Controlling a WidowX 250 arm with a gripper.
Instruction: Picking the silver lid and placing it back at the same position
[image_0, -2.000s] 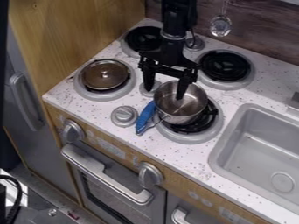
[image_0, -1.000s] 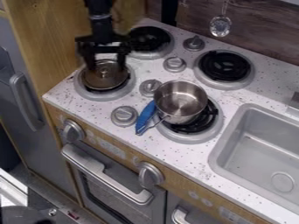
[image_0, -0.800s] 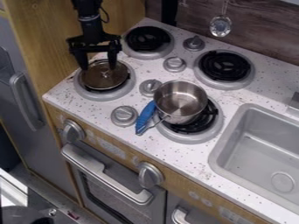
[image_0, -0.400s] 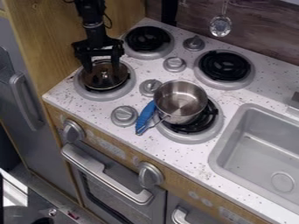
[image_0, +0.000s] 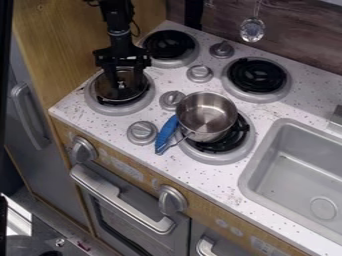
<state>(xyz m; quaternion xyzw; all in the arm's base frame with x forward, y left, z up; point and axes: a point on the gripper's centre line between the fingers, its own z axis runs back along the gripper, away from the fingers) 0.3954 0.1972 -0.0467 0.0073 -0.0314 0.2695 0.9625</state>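
We see the tool (image_0: 122, 87) open above the silver lid (image_0: 122, 77), its fingers spread to either side of the knob. The lid lies on the left-hand front burner (image_0: 110, 108), and we have the pot (image_0: 206, 115) on the burner beside the sink (image_0: 267, 165).

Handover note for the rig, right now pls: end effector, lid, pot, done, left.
End effector: open, down over the lid, fingers spread around its knob.
Lid: at the burner by the wooden panel; can't tell if it's slightly raised.
Pot: on the burner next to the sink, blue handle.
Done: end effector is at the lid.
Left: likely close on the knob, lift, set the lid back on that burner, release.
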